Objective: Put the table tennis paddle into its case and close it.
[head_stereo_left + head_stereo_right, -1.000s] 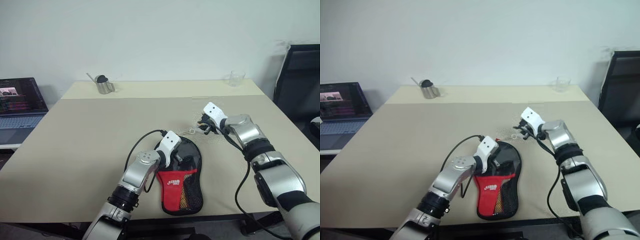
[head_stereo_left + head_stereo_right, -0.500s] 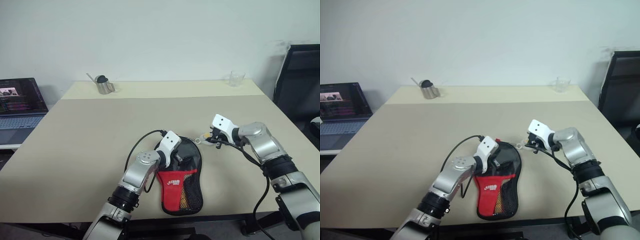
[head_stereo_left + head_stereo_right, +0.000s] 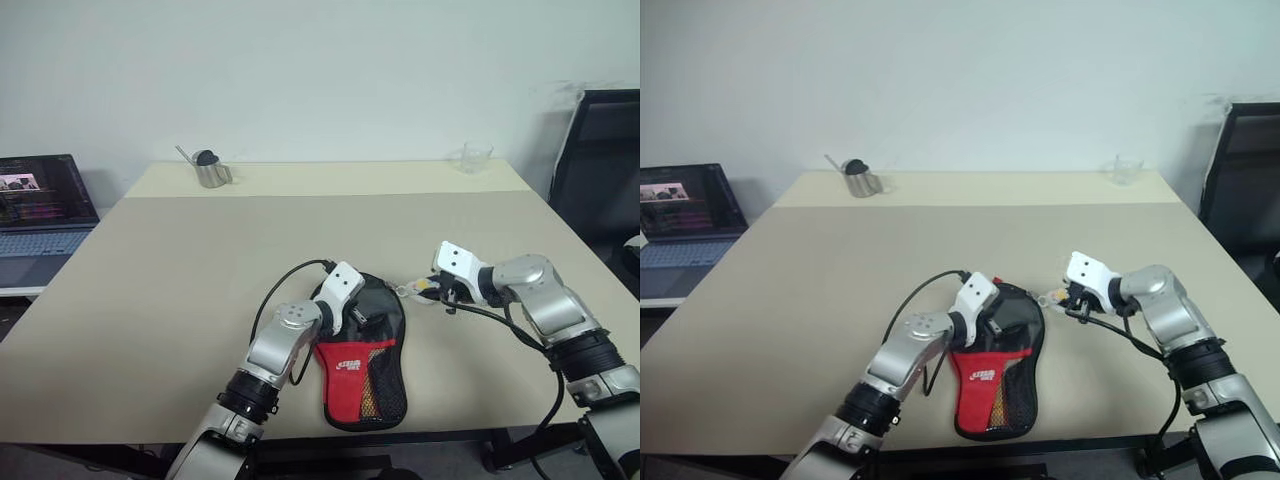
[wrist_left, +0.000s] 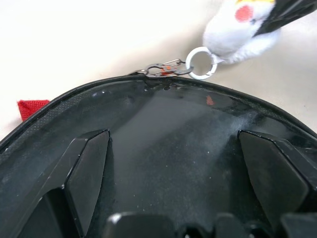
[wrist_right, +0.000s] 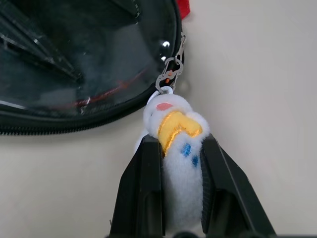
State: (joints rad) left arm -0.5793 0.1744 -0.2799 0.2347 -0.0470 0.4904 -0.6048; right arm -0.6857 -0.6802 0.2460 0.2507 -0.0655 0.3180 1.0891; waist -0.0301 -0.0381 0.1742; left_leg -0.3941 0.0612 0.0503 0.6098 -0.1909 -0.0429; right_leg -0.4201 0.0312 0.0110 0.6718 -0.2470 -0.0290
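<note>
Desk (image 3: 200, 290) room is generous on every side but one: the case (image 3: 365, 350) lies close to the near edge, its red lower part pointing toward me and almost reaching that edge, its black round part pointing away. Broad bare surface runs off to the left, to the right and toward the wall.

My left hand (image 3: 362, 318) rests on the black round part with its fingers (image 4: 86, 173) spread wide, both flat against the glossy cover in the wrist view. My right hand (image 5: 181, 163) sits just beside the round part's right rim, low over the desk, pinching the white-yellow charm (image 5: 179, 148) between its two fingers. The charm hangs on a metal ring (image 4: 200, 63) and small clip (image 4: 163, 69) fixed at the case's rim, where the zip line runs.

I cannot see the table tennis paddle itself; the black cover hides whatever lies within.

Far back, a metal cup (image 3: 210, 172) stands near the left far corner and a clear glass (image 3: 474, 156) near the right far corner, both well apart from my hands. A laptop (image 3: 40, 215) sits off the desk's left side.
</note>
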